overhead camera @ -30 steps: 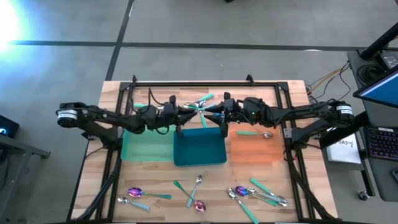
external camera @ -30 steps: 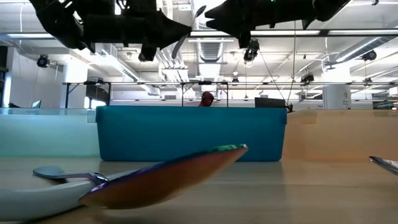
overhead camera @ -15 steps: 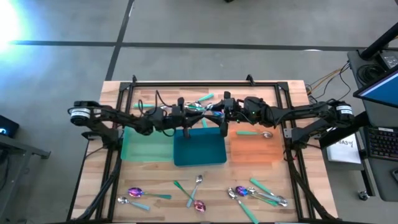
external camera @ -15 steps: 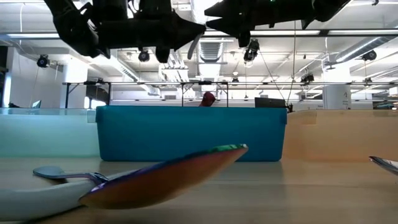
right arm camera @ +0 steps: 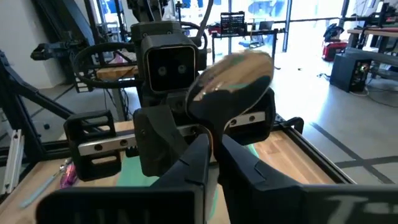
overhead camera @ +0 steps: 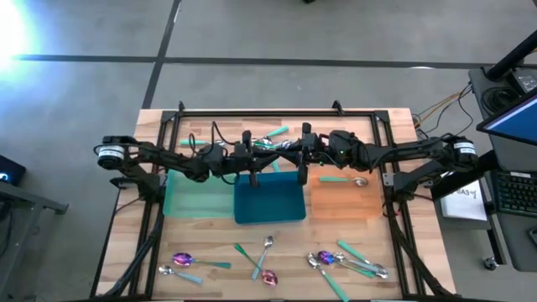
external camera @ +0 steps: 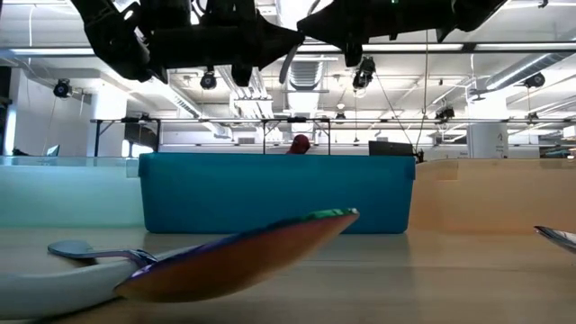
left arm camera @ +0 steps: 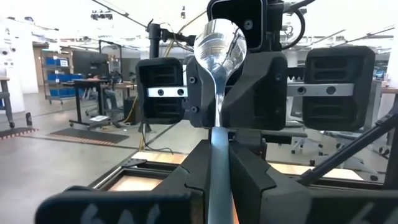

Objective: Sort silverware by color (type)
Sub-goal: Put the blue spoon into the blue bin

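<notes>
High view: both arms meet over the far edge of the blue tray (overhead camera: 268, 205), toward 12 o'clock on the table. The left gripper (overhead camera: 252, 155) and right gripper (overhead camera: 294, 153) face each other nose to nose, with a teal-handled spoon (overhead camera: 270, 143) between them. One spoon (overhead camera: 342, 179) already lies in the orange tray (overhead camera: 344, 201); the green tray (overhead camera: 197, 197) looks bare. The unsorted spoons (overhead camera: 268, 260) are scattered along the 6 o'clock edge and behind the trays.

Low view: the two dark grippers hang above the blue tray's wall, tips nearly touching; a purple spoon (external camera: 234, 256) lies close to the lens.

Left wrist view: the left gripper (left arm camera: 219, 158) is clamped on a slim handle, its silver bowl (left arm camera: 219, 43) standing upright in front of the right arm's wrist.

Right wrist view: the right gripper (right arm camera: 214, 158) is pinched tight around a handle, a shiny bowl (right arm camera: 233, 78) rising just past its tips toward the left arm.

This reads as a mid-air handover. Whether both grip the same spoon I cannot tell for sure. If so, next one gripper should let go and the other carry the spoon to its matching tray
</notes>
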